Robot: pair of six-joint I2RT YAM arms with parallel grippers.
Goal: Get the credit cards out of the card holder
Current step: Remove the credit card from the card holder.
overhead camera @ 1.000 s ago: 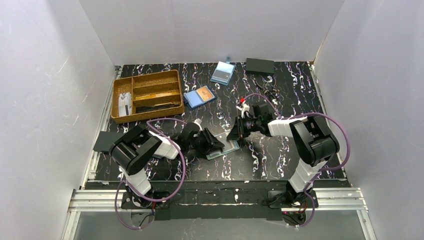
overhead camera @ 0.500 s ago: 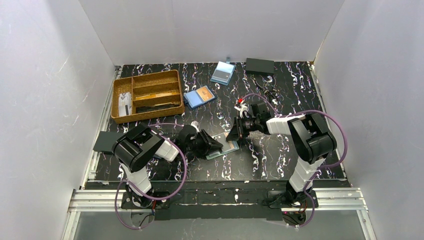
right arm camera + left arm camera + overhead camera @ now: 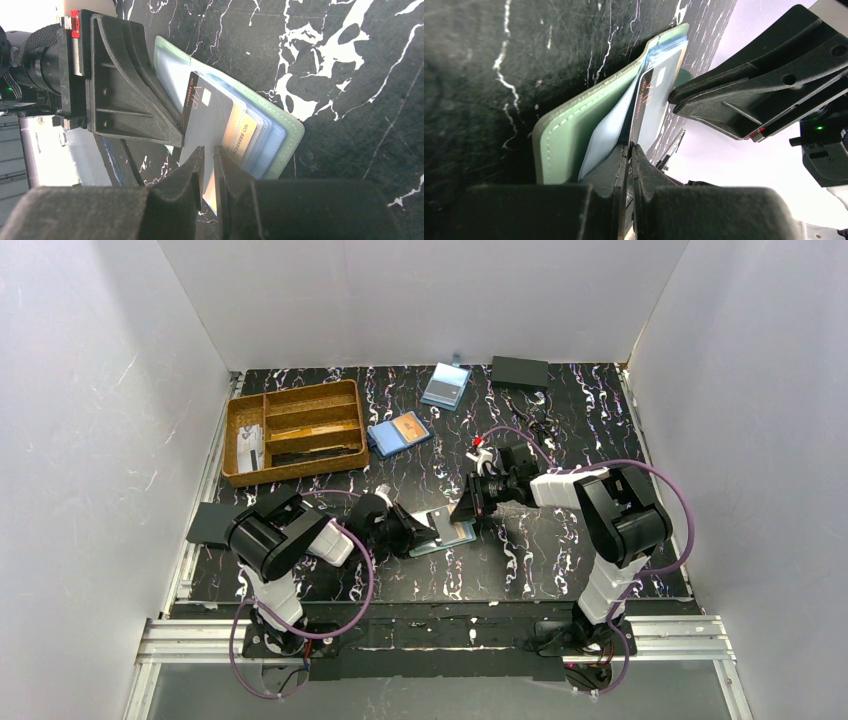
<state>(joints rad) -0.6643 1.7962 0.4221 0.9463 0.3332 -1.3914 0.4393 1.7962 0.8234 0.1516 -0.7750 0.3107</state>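
Note:
The green card holder (image 3: 455, 539) lies open on the table between the arms; it also shows in the left wrist view (image 3: 569, 135) and the right wrist view (image 3: 285, 130). A dark grey "VIP" card (image 3: 207, 112) stands part way out of its pockets, above an orange card (image 3: 240, 135) and blue pockets. My left gripper (image 3: 425, 530) is shut on the grey card's (image 3: 651, 100) end, jaws together (image 3: 629, 147). My right gripper (image 3: 470, 512) is slightly open at the same card's side edge (image 3: 209, 150). The left gripper's fingers (image 3: 130, 95) show beside the card.
A wooden divided tray (image 3: 295, 430) sits at the back left. A bright blue holder with an orange card (image 3: 400, 432) and a pale-blue holder with a grey card (image 3: 446, 386) lie behind. A black box (image 3: 520, 371) sits at the back, a black flat piece (image 3: 210, 523) at the left.
The grey card has tilted up from the holder. The left gripper has drawn back slightly to the left and the right gripper has edged left towards the card.

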